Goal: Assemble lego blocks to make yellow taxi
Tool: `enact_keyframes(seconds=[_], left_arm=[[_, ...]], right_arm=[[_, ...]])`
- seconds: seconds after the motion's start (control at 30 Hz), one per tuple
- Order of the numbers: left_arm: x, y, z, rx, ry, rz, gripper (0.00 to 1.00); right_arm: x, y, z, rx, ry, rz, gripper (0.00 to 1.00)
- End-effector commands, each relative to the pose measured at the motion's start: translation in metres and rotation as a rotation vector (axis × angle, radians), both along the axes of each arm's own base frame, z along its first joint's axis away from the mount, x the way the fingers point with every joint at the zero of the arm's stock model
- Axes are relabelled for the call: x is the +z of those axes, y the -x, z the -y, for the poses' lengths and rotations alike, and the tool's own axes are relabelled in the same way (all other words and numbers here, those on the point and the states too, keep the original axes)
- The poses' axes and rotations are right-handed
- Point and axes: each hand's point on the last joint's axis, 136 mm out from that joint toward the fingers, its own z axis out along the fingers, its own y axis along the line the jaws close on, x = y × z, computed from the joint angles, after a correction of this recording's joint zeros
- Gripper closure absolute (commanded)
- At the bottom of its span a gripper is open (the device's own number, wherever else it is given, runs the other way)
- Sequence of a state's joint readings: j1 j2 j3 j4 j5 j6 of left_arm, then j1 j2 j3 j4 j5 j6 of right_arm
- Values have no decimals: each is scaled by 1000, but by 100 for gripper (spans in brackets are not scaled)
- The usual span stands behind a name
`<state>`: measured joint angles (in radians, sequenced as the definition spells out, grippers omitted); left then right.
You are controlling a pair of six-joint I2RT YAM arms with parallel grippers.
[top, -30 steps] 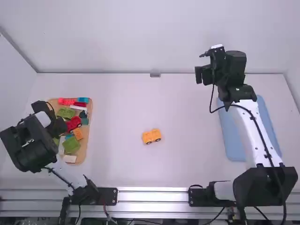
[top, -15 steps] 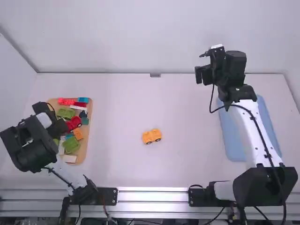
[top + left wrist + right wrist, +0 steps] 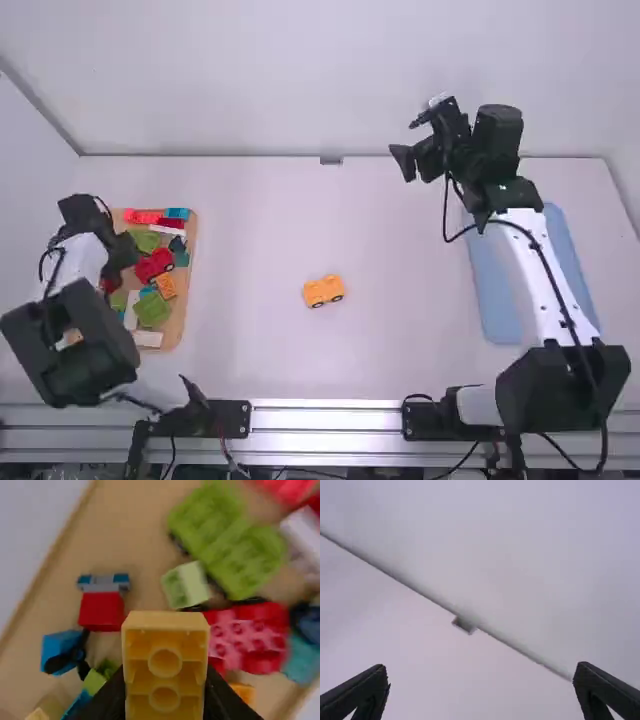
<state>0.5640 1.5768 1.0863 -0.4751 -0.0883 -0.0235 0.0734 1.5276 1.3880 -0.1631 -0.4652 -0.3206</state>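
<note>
The left end effector (image 3: pixel 165 685) clamps a yellow block (image 3: pixel 165 621) above the wooden tray (image 3: pixel 185 310); the right end effector (image 3: pixel 480 670) gapes wide, empty. Best lift straight up, carry it level to the yellow wheeled car (image 3: pixel 323 290) on the counter (image 3: pixel 400 345), align edges, then press evenly.

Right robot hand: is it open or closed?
Open: in the right wrist view, the right gripper has its fingers wide apart, holding nothing.

Free room around orange car (image 3: pixel 323 291)
</note>
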Motion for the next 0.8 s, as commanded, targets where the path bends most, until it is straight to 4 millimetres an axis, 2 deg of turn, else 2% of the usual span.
enact_keyframes(seconds=[0.0, 0.03, 0.07, 0.1, 0.13, 0.17, 0.2, 0.23, 0.27, 0.3, 0.37, 0.4, 0.43, 0.5, 0.53, 0.6, 0.63, 0.73, 0.77], left_arm=[[37, -25, 44, -202, -10, 123, 92], [49, -39, 71, -336, 5, 186, 92], [52, -42, 79, -374, 9, 203, 92], [65, -55, 114, -535, 37, 286, 90], [74, -61, 140, -645, 61, 339, 89], [78, -64, 157, -714, 78, 371, 87], [86, -68, 187, -833, 115, 426, 85], [90, -69, 203, -895, 136, 456, 85], [96, -70, 229, -1002, 174, 510, 84], [98, -71, 236, -1032, 186, 525, 84], [112, -68, 286, -1246, 264, 649, 83], [112, -67, 288, -1256, 268, 656, 83], [117, -66, 310, -1343, 304, 715, 84], [125, -62, 338, -1469, 348, 804, 83], [127, -61, 343, -1492, 356, 820, 83], [134, -54, 369, -1626, 396, 913, 83], [135, -54, 372, -1638, 401, 922, 83], [138, -57, 399, -1693, 450, 976, 83], [138, -57, 400, -1694, 452, 978, 83]], right_arm=[[-10, -8, -24, 99, -76, -37, 1], [-16, -13, -31, 123, -101, -45, 1], [-18, -14, -34, 134, -107, -47, 1], [-27, -18, -48, 192, -138, -55, 1], [-33, -19, -59, 245, -158, -59, 2], [-36, -19, -66, 285, -170, -57, 1], [-40, -16, -79, 360, -195, -53, 1], [-41, -12, -87, 406, -212, -52, 1], [-42, -6, -99, 481, -242, -51, 2], [-42, -4, -103, 503, -251, -53, 1], [-40, 12, -123, 645, -316, -62, 1], [-40, 13, -124, 654, -320, -62, 1], [-40, 20, -132, 721, -344, -64, 2], [-40, 34, -143, 824, -381, -76, 1], [-39, 36, -144, 840, -385, -76, 1], [-38, 55, -152, 969, -408, -74, 2], [-38, 58, -153, 985, -410, -73, 1], [-40, 68, -162, 1038, -423, -100, 0], [-41, 68, -163, 1036, -424, -102, 0]])
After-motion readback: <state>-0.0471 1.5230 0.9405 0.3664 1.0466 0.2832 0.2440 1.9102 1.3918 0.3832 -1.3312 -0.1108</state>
